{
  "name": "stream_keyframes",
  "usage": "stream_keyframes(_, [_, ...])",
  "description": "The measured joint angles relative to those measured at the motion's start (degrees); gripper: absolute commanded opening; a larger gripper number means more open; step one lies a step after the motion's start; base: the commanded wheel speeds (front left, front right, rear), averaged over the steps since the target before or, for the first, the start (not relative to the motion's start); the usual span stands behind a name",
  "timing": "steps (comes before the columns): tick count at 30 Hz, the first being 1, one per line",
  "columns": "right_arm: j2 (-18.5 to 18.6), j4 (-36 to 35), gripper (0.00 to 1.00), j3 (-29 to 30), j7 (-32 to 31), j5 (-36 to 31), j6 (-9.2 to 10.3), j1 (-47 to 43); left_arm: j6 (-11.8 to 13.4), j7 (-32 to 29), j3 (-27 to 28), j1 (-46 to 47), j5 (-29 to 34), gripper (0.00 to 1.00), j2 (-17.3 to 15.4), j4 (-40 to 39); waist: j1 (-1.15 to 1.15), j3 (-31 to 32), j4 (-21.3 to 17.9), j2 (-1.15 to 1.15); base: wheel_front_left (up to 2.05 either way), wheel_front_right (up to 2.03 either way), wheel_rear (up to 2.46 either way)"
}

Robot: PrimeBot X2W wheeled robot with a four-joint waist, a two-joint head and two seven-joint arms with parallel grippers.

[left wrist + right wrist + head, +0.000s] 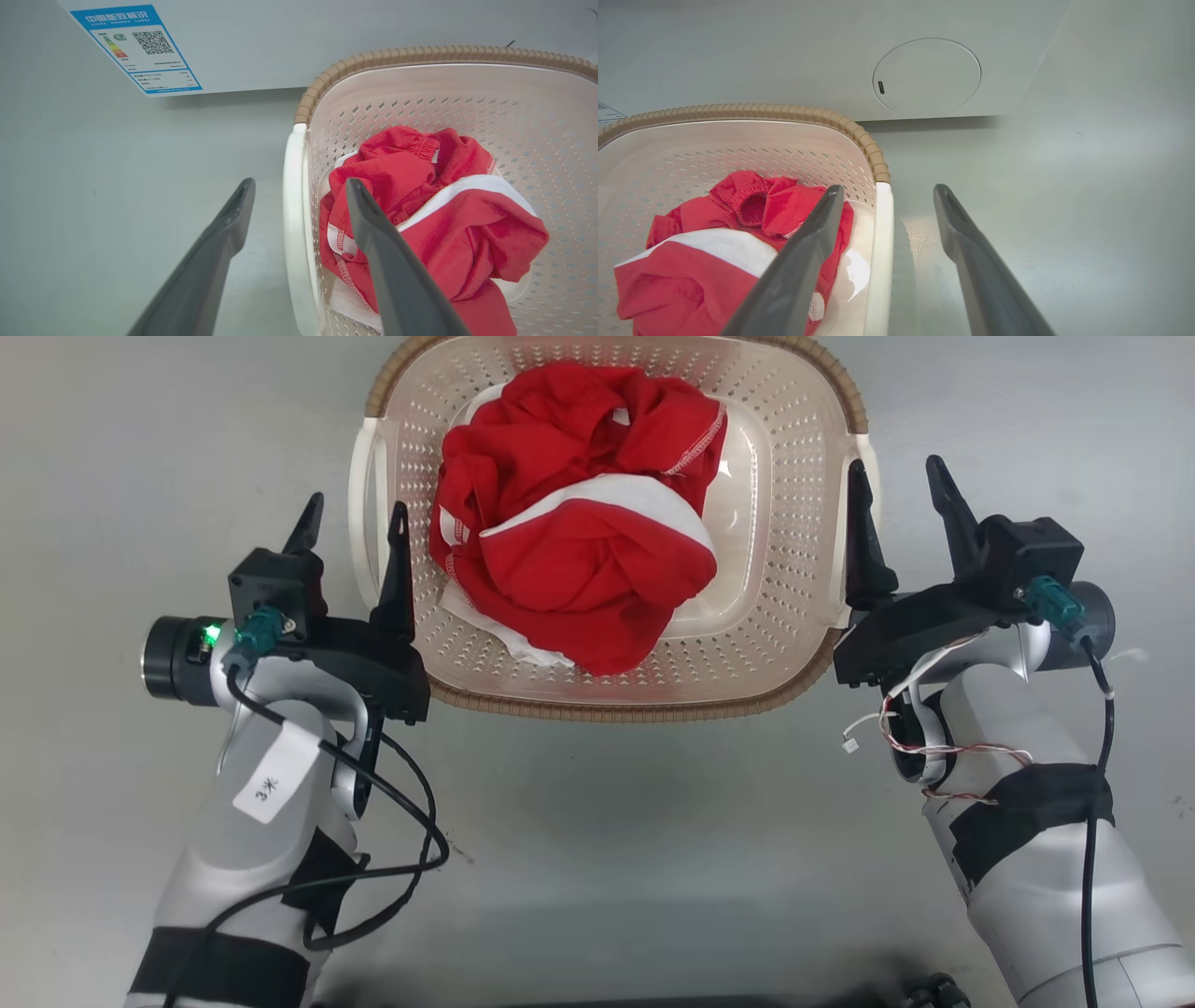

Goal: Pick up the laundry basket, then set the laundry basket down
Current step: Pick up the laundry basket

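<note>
The laundry basket [775, 476], pale pink-beige with perforated walls and a brown woven-look rim, lies at top centre of the head view and holds a crumpled red and white garment [579, 541]. My left gripper [358, 506] is open, one finger inside and one outside the basket's white left handle [358, 537]. In the left wrist view the left gripper [300, 183] straddles that handle [292, 219] without pinching it. My right gripper [896, 467] is open astride the right handle [868, 462]. The right wrist view shows the right gripper [888, 188] spread around the handle [880, 242].
A pale appliance panel stands just beyond the basket, with a blue energy label [140, 46] at its left and a round cover [927, 77] at its right. Smooth grey floor [597, 859] lies on both sides of the basket and in front of it.
</note>
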State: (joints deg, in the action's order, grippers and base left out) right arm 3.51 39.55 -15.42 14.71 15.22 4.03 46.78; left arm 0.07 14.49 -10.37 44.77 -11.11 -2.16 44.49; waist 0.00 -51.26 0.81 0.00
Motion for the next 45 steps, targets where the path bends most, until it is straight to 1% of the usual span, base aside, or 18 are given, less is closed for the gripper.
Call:
stream_keyframes(8, [0.07,1.64,1.0,-2.13,0.0,1.56,0.09,2.59,0.02,0.0,0.71,3.63,-0.4,1.0,-0.01,3.72,0.0,-2.69,0.0,0.0,0.0,0.0,0.0])
stream_keyframes(11, [0.08,2.1,1.0,-2.94,0.0,2.47,0.51,3.39,0.09,0.0,0.68,4.8,-0.4,1.0,0.02,5.08,0.0,-3.69,0.07,0.0,0.0,0.0,0.0])
stream_keyframes(15, [0.09,3.32,1.0,-4.11,0.0,3.09,0.59,3.57,-0.1,0.0,0.37,5.72,-0.38,1.0,0.01,7.35,0.0,-4.68,0.2,0.0,0.0,0.0,0.0])
stream_keyframes(18, [0.13,4.0,1.0,-4.86,0.0,3.69,0.87,3.72,-0.59,0.0,0.15,6.15,-0.38,1.0,0.04,8.98,0.0,-4.94,0.31,0.0,0.0,0.0,0.0])
stream_keyframes(23, [0.14,5.25,1.0,-5.99,0.0,4.48,1.09,4.44,-0.74,0.0,-0.33,8.13,-0.38,1.0,0.1,10.76,-0.01,-5.26,0.39,0.0,0.0,0.0,0.0])
stream_keyframes(27, [0.15,6.22,1.0,-7.19,0.0,6.04,1.52,4.51,-1.62,0.0,-1.32,9.19,-0.31,1.0,0.25,12.63,-0.01,-5.47,0.42,0.0,0.0,0.0,0.0])
stream_keyframes(29, [0.15,6.49,0.85,-7.33,0.0,6.11,1.52,4.6,-1.63,0.0,-1.52,9.34,-0.26,1.0,0.29,12.92,-0.01,-5.5,0.41,0.0,0.0,0.0,0.0])
stream_keyframes(30, [0.15,6.98,0.64,-7.65,0.0,6.51,1.57,4.92,-1.65,0.0,-1.77,9.78,-0.24,0.78,0.35,13.72,-0.01,-5.55,0.39,0.0,0.0,0.0,0.0])
stream_keyframes(31, [0.16,7.16,0.53,-7.8,0.0,6.57,1.59,5.24,-1.66,0.0,-1.85,10.11,-0.24,0.58,0.34,14.05,-0.01,-5.57,0.38,0.0,0.0,0.0,0.0])
stream_keyframes(32, [0.16,7.24,0.48,-7.98,0.0,6.64,1.6,5.59,-1.67,0.0,-1.97,10.42,-0.24,0.42,0.35,14.27,-0.01,-5.58,0.36,0.0,0.0,0.0,0.0])
stream_keyframes(33, [0.16,7.3,0.42,-8.16,0.0,6.75,1.62,5.81,-1.79,0.0,-2.13,10.63,-0.24,0.3,0.36,14.57,-0.01,-5.59,0.35,0.0,0.0,0.0,0.0])
stream_keyframes(34, [0.19,7.47,0.36,-8.28,0.0,7.06,1.87,5.88,-2.15,0.0,-2.32,10.85,-0.24,0.13,0.36,14.95,-0.01,-5.59,0.34,0.0,0.0,0.0,0.0])
stream_keyframes(35, [0.21,7.67,0.23,-8.46,0.0,7.21,2.03,5.89,-2.19,0.0,-2.53,11.09,-0.24,0.0,0.36,15.4,-0.01,-5.58,0.32,0.0,0.0,0.0,0.0])
stream_keyframes(36, [0.21,7.92,0.0,-8.67,0.0,7.34,2.03,5.9,-2.27,0.0,-2.63,11.26,-0.25,0.0,0.55,15.73,-0.01,-5.57,0.31,0.0,0.0,0.0,0.0])
stream_keyframes(39, [-0.01,8.57,0.0,-8.91,0.0,8.36,2.53,6.18,-2.59,0.1,-2.79,11.44,-0.31,0.0,0.73,16.69,-0.01,-5.54,0.28,0.0,0.0,0.0,0.0])
stream_keyframes(45, [0.01,9.45,0.0,-9.49,0.01,9.57,2.55,6.76,-2.6,0.35,-2.97,12.0,-0.44,0.0,0.86,18.11,-0.01,-5.34,0.33,0.0,0.0,0.0,0.0])
